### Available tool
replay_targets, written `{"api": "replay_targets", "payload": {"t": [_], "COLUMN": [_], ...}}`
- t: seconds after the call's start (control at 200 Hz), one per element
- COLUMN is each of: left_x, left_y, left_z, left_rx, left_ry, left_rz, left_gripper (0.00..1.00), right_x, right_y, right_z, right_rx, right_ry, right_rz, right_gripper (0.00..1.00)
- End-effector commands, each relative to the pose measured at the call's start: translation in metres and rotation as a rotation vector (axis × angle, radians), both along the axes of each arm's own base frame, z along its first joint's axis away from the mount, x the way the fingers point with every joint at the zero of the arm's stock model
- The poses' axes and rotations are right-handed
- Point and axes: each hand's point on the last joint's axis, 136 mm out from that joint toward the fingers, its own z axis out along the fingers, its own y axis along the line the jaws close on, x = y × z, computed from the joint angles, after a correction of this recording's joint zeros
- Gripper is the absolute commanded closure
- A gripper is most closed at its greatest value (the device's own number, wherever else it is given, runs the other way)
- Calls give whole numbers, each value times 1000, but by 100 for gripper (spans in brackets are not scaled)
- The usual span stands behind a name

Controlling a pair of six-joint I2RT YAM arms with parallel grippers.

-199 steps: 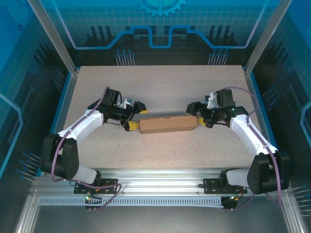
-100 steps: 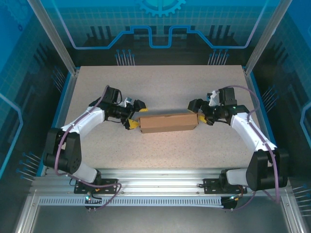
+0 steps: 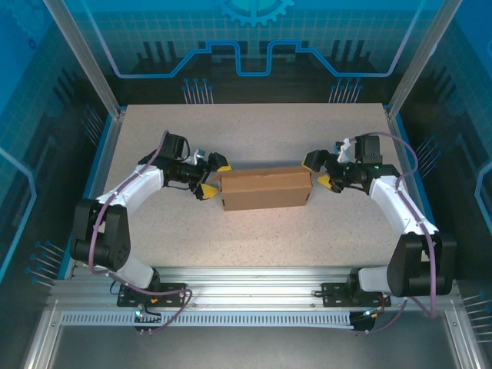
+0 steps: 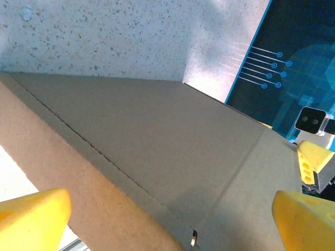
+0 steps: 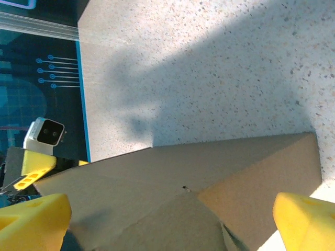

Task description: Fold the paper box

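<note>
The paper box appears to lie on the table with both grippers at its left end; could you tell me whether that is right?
Not quite. Only the left gripper is at the left end of the paper box; the right gripper is at its right end, as the top external view shows. The box does lie on the table.

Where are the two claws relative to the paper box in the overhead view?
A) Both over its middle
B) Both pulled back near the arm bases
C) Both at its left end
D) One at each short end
D: in the overhead view the left claw is at the left end of the paper box and the right claw is at its right end, each with jaws spread.
</note>
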Motion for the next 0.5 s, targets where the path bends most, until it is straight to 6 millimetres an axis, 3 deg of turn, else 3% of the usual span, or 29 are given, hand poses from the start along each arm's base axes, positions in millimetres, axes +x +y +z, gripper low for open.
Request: {"api": "replay_targets", "payload": {"t": [0.0,0.3,0.495], "left_x": [2,10,22], "left_y": [-1,5,23], "left_z": [9,11,35], "left_rx": [-30,-13,118], "left_ry": [9,-9,-162], "left_rz": [-12,-4,-14], "left_gripper": [1,1,1], "right_x": [10,7,-2], "right_y": [2,-6,-19], "right_z": [23,36,49], "right_rx": [37,-106,-278], "right_ry": [-89,-224,-326], "right_rz": [34,119,166], "right_gripper": [0,0,0]}}
